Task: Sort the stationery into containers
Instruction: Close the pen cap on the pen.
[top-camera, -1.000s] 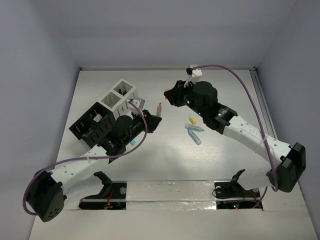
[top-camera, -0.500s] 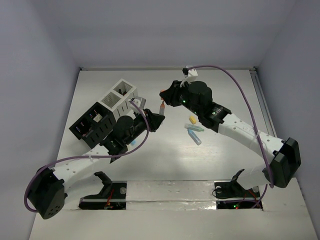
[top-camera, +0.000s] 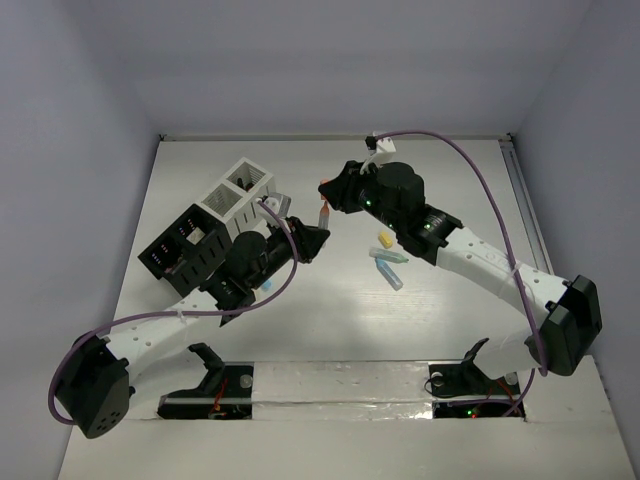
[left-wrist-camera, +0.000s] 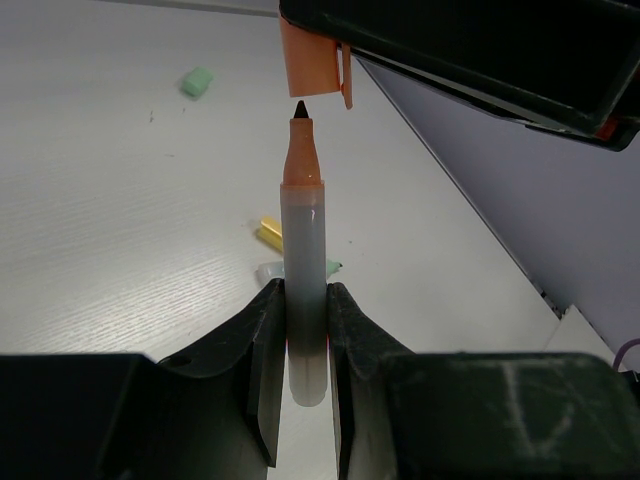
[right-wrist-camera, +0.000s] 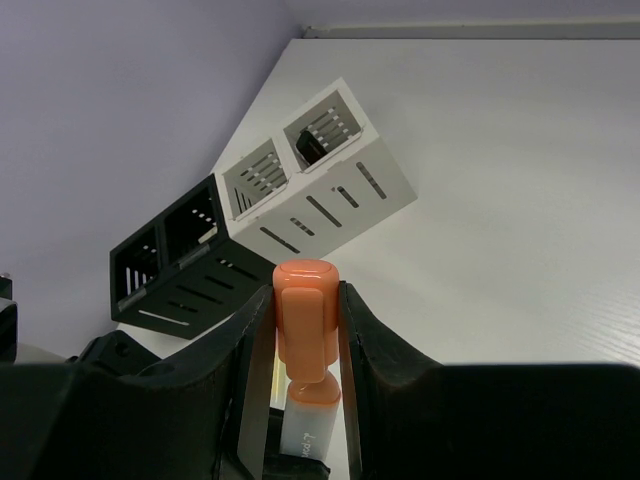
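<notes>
My left gripper (left-wrist-camera: 305, 310) pinches the uncapped marker (left-wrist-camera: 303, 250) upright, mid-air between the arms. My right gripper (right-wrist-camera: 303, 305) clamps its orange cap (right-wrist-camera: 305, 285) just above the tip, lined up for capping, I judge, before it goes in the white box (top-camera: 238, 190).

Far-right table (top-camera: 470, 190) is bare, so there is open passage there. The left side is blocked by white container (top-camera: 240, 188) and black container (top-camera: 185, 245), side by side. Mid-table is jammed: left gripper (top-camera: 316, 238) holds marker (top-camera: 322, 215) up under right gripper (top-camera: 330, 190), which holds orange cap (left-wrist-camera: 312, 60). Loose pieces (top-camera: 388, 262) lie just beside the right arm. Walls (top-camera: 60, 150) close 3 sides.
</notes>
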